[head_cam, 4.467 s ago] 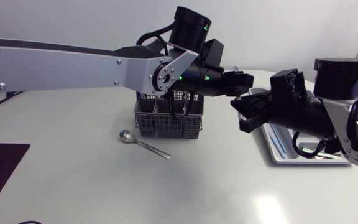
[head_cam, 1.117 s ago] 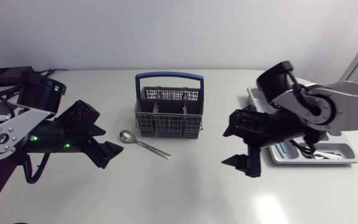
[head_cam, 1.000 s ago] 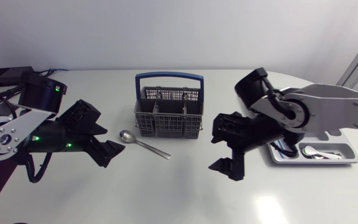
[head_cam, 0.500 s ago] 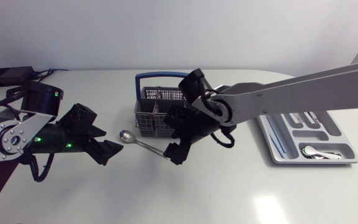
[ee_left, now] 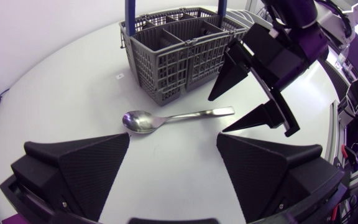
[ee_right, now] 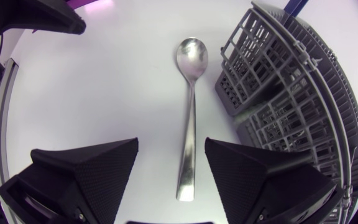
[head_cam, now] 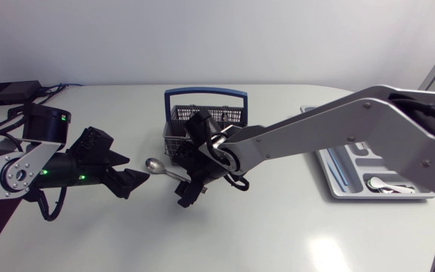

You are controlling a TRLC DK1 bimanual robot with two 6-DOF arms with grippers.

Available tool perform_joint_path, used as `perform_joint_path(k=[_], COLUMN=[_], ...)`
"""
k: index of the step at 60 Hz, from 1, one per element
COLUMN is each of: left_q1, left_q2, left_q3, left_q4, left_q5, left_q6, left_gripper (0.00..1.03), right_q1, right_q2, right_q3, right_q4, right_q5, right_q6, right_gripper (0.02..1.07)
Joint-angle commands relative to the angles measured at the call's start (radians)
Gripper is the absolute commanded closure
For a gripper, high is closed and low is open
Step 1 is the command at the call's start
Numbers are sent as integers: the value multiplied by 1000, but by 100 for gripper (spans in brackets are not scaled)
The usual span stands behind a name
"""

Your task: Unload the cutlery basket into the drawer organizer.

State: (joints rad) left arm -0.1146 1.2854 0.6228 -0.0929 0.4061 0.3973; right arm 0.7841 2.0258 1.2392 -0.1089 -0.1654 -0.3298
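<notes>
White tabletop (head_cam: 293, 234) is spreading out in front of me, and just above it the right gripper (head_cam: 189, 190) is hanging low over the spoon (head_cam: 155, 164). Its wedges are spread with the handle lying between them, nothing grasped. Nearby the left gripper (head_cam: 131, 181) is hovering, likewise released, pointing toward the spoon's bowl. With the spoon lying flat just beside the cutlery basket (head_cam: 229, 113), I'm guessing the thin handle could skid out from closing fingers, or a wedge could knock the basket. Farthest off, the drawer organizer (head_cam: 421, 195) is sitting partly behind the right arm (head_cam: 331, 128), and the basket's contents are proving hard to make out.
</notes>
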Motion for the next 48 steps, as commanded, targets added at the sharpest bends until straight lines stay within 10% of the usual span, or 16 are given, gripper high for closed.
perform_joint_path(k=[1, 30, 48], left_q1=[18, 102, 102], left_q2=[26, 34, 38], left_q3=[-35, -74, -83], left_q4=[16, 42, 47], left_q5=[20, 96, 100], left_q6=[20, 49, 49], left_gripper=[5, 5, 5], right_q1=[15, 15, 14], right_q2=[51, 202, 226], right_q3=[43, 189, 207], right_q4=[25, 15, -38], right_q5=[26, 63, 50], right_q6=[54, 144, 147], right_gripper=[40, 49, 81])
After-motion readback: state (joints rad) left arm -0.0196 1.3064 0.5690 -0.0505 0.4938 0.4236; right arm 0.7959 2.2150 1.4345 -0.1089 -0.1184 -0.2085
